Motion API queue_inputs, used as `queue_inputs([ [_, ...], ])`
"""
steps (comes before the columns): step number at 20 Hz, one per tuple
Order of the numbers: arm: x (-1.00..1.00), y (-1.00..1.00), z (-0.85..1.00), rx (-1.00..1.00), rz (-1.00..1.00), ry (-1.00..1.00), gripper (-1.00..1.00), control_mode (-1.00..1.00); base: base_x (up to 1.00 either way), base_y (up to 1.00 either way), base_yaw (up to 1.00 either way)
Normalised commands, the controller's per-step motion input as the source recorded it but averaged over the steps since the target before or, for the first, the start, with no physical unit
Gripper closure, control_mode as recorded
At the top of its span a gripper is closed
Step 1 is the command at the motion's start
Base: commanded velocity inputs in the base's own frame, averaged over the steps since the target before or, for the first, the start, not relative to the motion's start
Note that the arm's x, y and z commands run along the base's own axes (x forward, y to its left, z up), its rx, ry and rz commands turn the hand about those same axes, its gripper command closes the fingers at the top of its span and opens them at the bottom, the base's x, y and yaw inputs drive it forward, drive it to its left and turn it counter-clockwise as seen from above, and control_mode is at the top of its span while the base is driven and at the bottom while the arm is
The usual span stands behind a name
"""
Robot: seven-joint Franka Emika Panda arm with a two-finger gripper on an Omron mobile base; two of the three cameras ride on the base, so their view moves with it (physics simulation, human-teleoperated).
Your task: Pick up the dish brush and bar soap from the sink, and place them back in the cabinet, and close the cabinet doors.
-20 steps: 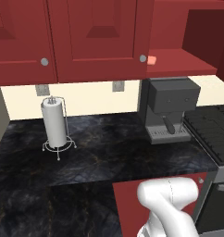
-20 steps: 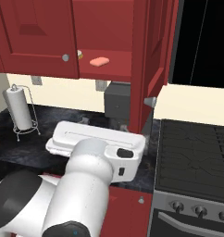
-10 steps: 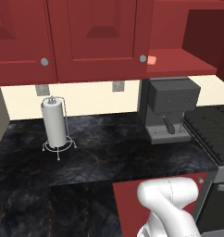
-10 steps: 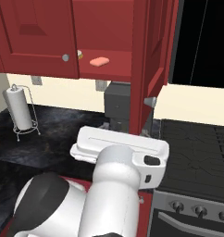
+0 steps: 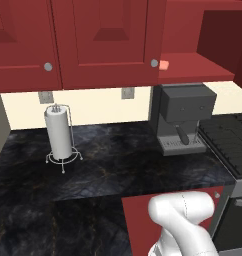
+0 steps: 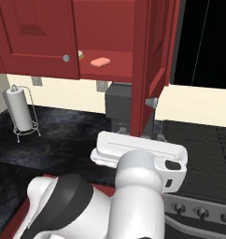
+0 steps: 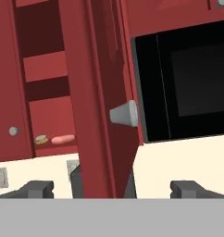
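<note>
Your pincer (image 7: 112,189) stands wide open and empty, its two dark tips spread at the bottom of the hand view, aimed up at the open cabinet door (image 7: 102,106). That door juts toward you edge-on, and its silver knob (image 7: 124,114) sticks out to the right of the edge, about midway between your tips but still well beyond them. That lineup suggests you are set to push or catch the door, not to fetch anything.

The bar soap (image 6: 100,62) already lies on the red shelf (image 6: 116,70) of the cabinet (image 7: 44,69), near its front lip. In the hand view the dish brush (image 7: 41,139) seems to lie just left of the soap, small and hard to make out. Both look put away, so closing the door appears to be what is left.

Mind your room. The left door (image 6: 38,32) looks shut, its knob (image 6: 66,58) close beside the soap. The coffee machine (image 5: 184,117) stands on the dark countertop (image 5: 108,165) right beneath the opening, and the black microwave (image 7: 183,78) sits just right of the door. Swing the door leftward and keep your wrist above the coffee machine.
</note>
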Motion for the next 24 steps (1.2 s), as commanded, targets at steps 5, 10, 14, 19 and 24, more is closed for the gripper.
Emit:
queue_inputs([
  [5,0.13,-0.15,-0.10,0.00,0.04,0.00,-1.00,-1.00,0.00,0.00,0.00],
  [10,0.15,-0.22,-0.02,0.00,0.06,0.00,-1.00,-1.00,0.00,0.00,0.00],
  [14,0.16,-0.26,0.00,0.01,0.06,0.00,-1.00,-1.00,0.00,0.00,0.00],
  [19,0.14,-0.26,0.00,0.01,0.07,0.00,-1.00,-1.00,0.00,0.00,0.00],
  [24,0.17,-0.20,-0.05,0.00,0.07,0.00,-1.00,-1.00,0.00,0.00,0.00],
])
